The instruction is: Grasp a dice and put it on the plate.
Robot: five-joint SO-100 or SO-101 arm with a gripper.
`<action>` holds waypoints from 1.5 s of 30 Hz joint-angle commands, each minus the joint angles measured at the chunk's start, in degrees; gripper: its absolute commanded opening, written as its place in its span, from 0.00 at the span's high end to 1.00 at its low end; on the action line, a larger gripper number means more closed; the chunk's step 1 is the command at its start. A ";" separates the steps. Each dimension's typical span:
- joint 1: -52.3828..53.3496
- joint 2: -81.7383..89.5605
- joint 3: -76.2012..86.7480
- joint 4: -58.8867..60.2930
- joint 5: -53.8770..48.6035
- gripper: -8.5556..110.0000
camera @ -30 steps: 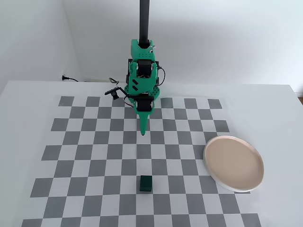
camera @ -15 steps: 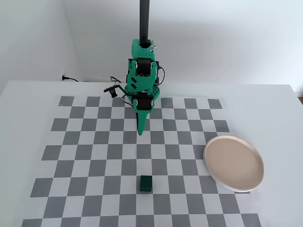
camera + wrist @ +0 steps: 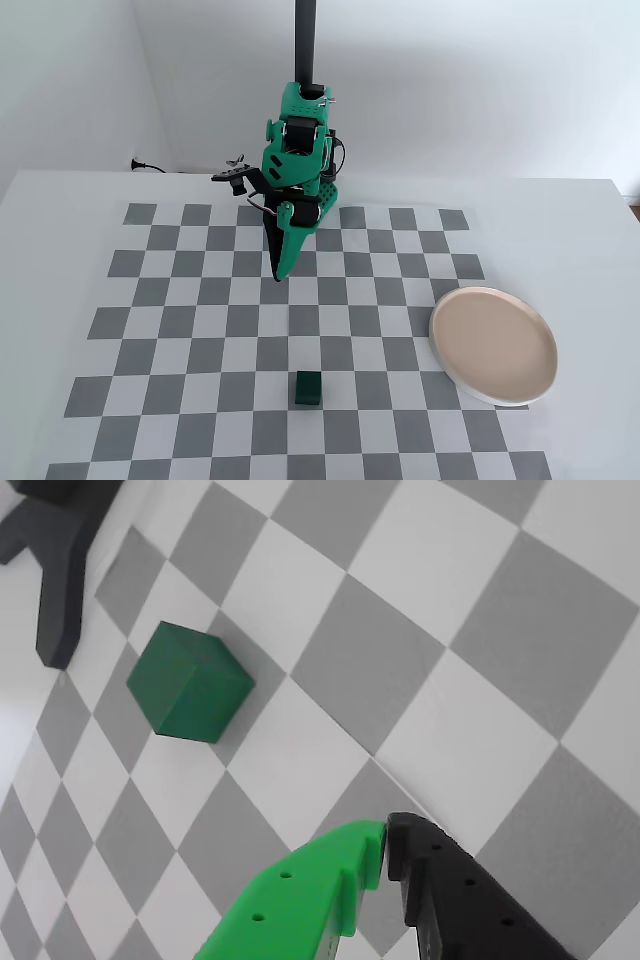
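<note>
Dice [image 3: 308,389] sits free at six o'clock from my fingers [image 3: 385,845], seemingly clenched empty for the approach.

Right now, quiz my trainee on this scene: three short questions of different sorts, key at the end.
1. True or false: the dice lies on the plate.
2. The gripper has its fingertips: A) pressed together, B) spread around the dice, C) out of view.
3. In the fixed view, on which side of the dice is the plate?

Key: 1 false, it sits on the checkered mat. 2 A. 3 right.
</note>
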 commanded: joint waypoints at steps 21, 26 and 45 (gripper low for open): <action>-4.83 0.53 -2.99 -8.00 -50.45 0.96; -6.86 0.62 -2.72 -9.32 -56.43 0.96; -13.10 0.62 -3.69 -5.80 -47.46 0.64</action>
